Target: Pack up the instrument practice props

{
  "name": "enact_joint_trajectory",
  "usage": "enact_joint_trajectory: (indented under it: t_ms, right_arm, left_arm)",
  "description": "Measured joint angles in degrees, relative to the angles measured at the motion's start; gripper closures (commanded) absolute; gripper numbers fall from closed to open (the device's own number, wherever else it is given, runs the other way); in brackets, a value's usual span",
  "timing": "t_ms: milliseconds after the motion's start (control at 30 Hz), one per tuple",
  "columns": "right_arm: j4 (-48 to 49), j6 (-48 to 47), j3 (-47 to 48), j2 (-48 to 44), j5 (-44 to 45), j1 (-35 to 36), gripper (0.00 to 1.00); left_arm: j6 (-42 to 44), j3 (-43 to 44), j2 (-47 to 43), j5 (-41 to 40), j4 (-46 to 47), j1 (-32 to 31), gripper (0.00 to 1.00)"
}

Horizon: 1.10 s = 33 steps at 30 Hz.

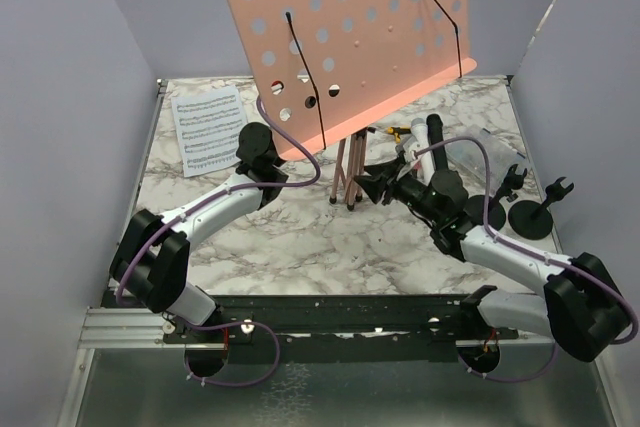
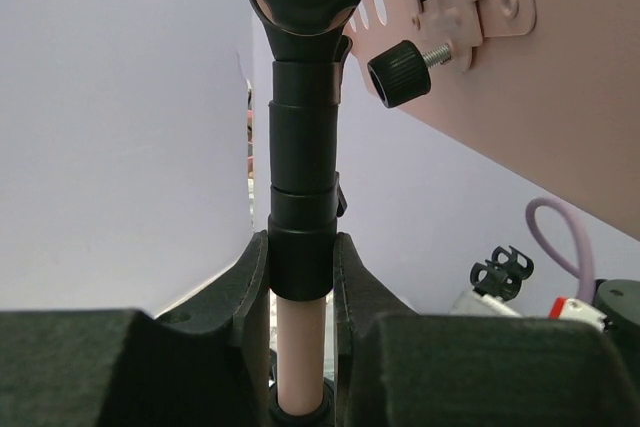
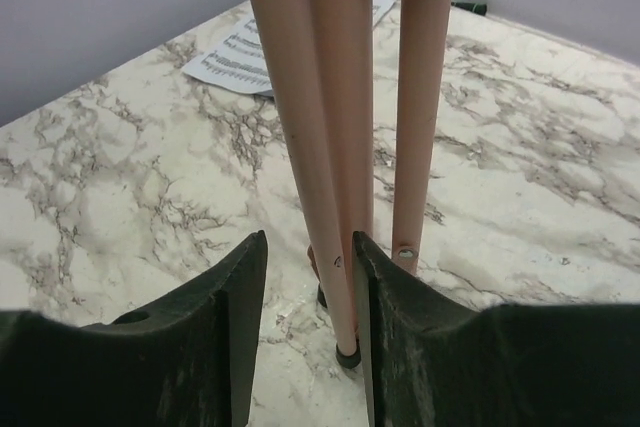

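Mid-table, left hand (image 2: 300, 269) clamps tripod post (image 2: 301, 147); right hand (image 3: 308, 252) apparently straddles legs (image 3: 335, 97).

At the middle of the table (image 1: 300, 247) we find the tripod music rest (image 1: 380, 57) standing; sheet-music pages (image 1: 210, 129) lie behind it to the left, two round-based holders (image 1: 532, 219) stand to its right.
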Motion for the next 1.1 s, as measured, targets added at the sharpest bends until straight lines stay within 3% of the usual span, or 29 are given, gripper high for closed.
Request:
enact_joint_trajectory:
  t_ms: [200, 800, 867, 1033, 1100]
  right_arm:
    - [1.07, 0.55, 0.85, 2.56, 0.15, 0.0, 0.57]
    - [-0.59, -2.45, 7.65, -3.98, 0.55, 0.0, 0.57]
    - [-0.28, -2.19, 7.72, -2.82, -0.02, 0.0, 0.52]
    - [0.42, -0.66, 7.52, 0.02, 0.11, 0.0, 0.24]
    - [1.22, -0.48, 7.5, 0.59, 0.5, 0.0, 0.17]
  left_arm:
    - [-0.02, -0.02, -0.24, -0.02, -0.42, 0.0, 1.0]
    - [0.74, -0.09, -2.19, -0.04, -4.24, 0.0, 1.0]
    - [0.68, 0.0, -2.19, 0.0, -4.42, 0.0, 1.0]
    - [0.46, 0.2, -2.34, 0.17, -4.98, 0.0, 1.0]
    - [0.31, 0.2, -2.45, 0.2, -5.2, 0.0, 1.0]
